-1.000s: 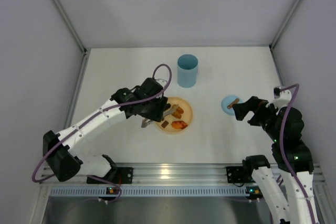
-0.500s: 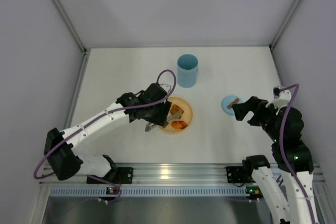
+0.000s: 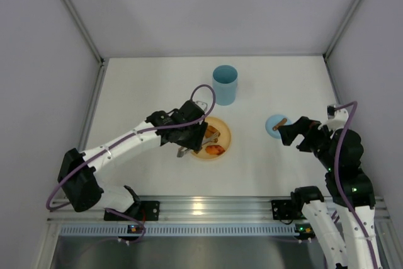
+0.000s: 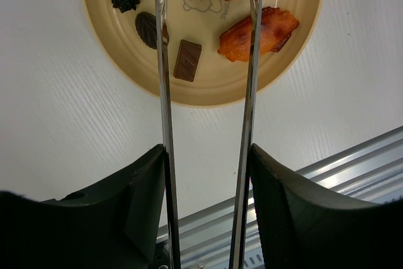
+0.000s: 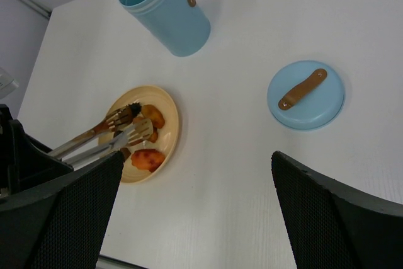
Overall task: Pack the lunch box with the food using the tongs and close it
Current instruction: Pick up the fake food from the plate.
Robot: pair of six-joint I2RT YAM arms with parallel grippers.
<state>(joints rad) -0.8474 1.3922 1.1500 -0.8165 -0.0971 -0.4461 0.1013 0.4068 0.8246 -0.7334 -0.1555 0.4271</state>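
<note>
Over the plate (image 4: 94, 23): left arm reaches forward, left gripper (image 4: 208, 150) clamping tongs (image 4: 163, 92), tips apart above food (image 4: 258, 33).
Right gripper (image 5: 196, 155): raised near lid (image 5: 305, 94), spread wide, empty.
Lunch box (image 3: 225, 84): upright, beyond plate.

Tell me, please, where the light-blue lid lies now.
In the top view the lid lies flat on the right of the table, between the plate and the right gripper.

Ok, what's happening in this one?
The left end effector holds the tongs, their tips spread over the food on the yellow plate; no piece looks pinched yet. The blue lunch box stands open behind the plate, its lid lying on the table to the right. The right end effector hangs open near the lid, holding nothing.
</note>
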